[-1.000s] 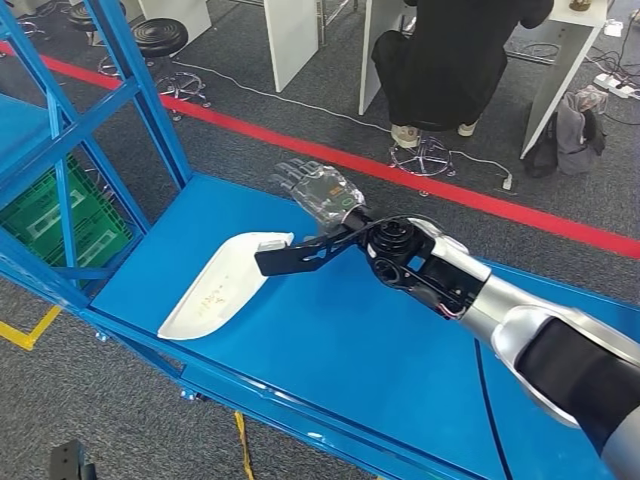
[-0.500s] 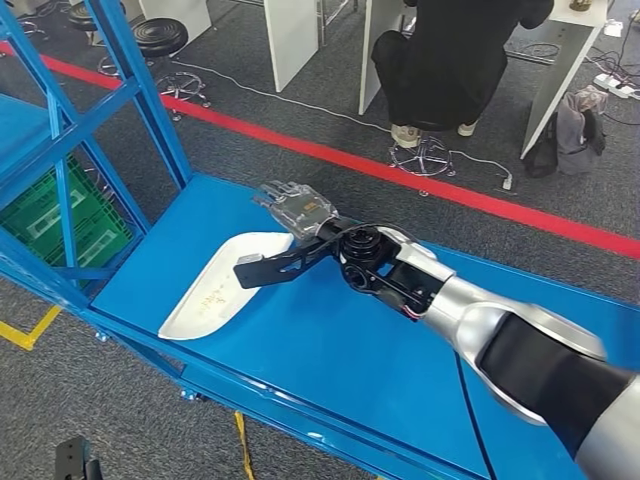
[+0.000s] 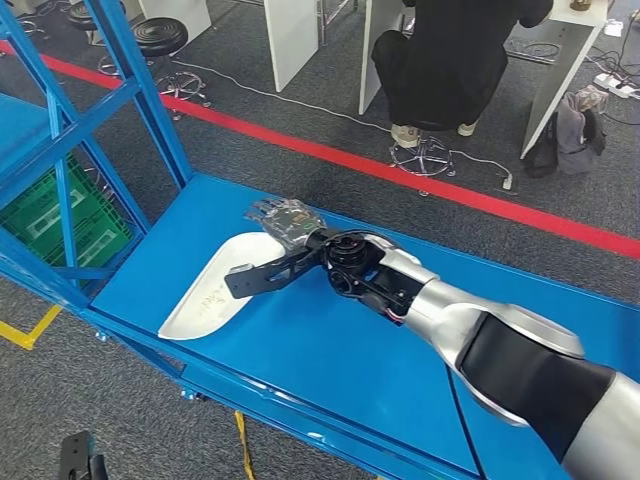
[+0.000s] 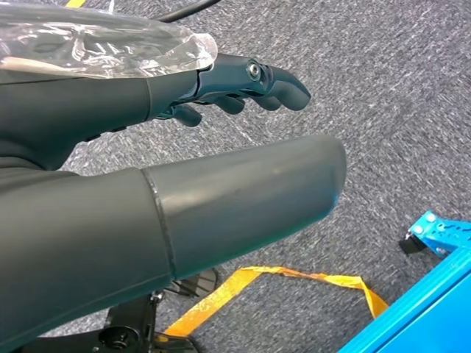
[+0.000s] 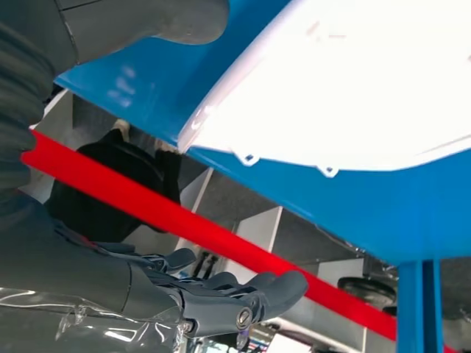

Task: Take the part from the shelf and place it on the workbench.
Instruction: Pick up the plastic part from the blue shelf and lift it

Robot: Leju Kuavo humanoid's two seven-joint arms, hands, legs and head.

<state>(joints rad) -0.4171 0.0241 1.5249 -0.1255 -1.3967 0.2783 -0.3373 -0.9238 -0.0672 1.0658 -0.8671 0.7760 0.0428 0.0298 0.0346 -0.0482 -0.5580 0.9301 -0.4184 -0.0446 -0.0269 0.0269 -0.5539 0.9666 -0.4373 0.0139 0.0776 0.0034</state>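
The white curved part (image 3: 219,285) lies flat on the blue surface (image 3: 340,340), near its left end. My right arm reaches across this surface from the right. My right hand (image 3: 281,215) hovers at the part's far end with its fingers spread and nothing in them. In the right wrist view the white part (image 5: 360,88) sits at the upper right, beyond the thumb and the dark fingers (image 5: 222,298) and clear of the hand. My left hand (image 4: 166,213) hangs over grey carpet, its fingers stretched out and holding nothing.
Blue frame posts (image 3: 151,100) rise at the left, with a green crate (image 3: 68,215) behind them. A person in black (image 3: 453,60) sits beyond the red floor line (image 3: 453,190). A black stool (image 3: 158,38) stands at the back left. A yellow strap (image 4: 266,279) lies on the floor.
My right arm has swung left along the blue surface, bringing the hand down to the white part's far end. The part has not moved.
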